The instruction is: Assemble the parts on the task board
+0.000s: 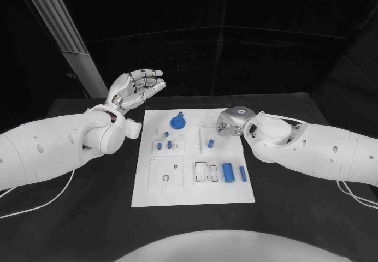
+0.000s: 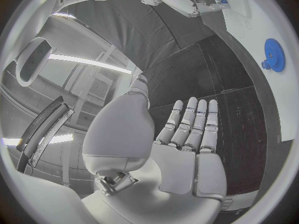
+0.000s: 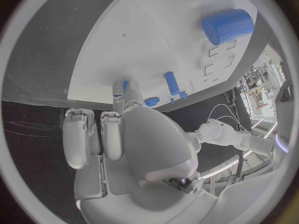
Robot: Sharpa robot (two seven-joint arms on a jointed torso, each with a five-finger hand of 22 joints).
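The white task board (image 1: 197, 194) lies in the middle of the black counter (image 1: 291, 218), long side running away from the robot. At its far end stands a blue gear (image 1: 178, 121) — also seen from the left wrist (image 2: 273, 54). Nearer the middle, small blue pegs (image 1: 167, 145) stand in a raised square block, and a slim blue pin (image 1: 210, 143) stands to their right. Toward the near end a large blue cylinder (image 1: 228, 172) lies beside a thinner blue rod (image 1: 242, 174), with a white slotted block (image 1: 206, 172) just to their left and a square plate with a ring-shaped hole (image 1: 166, 173) further left. The left hand (image 1: 138, 87) is raised above the counter beyond the board's far left corner, palm facing sideways, fingers apart and lightly curled, holding nothing; its wrist view shows the fingers (image 2: 193, 124) straight and side by side. The right hand (image 1: 231, 121) hovers over the board's far right edge, fingers turned downward toward the board; the right wrist view shows its fingers (image 3: 93, 134) bent over the board's edge, but whether they hold anything cannot be told.
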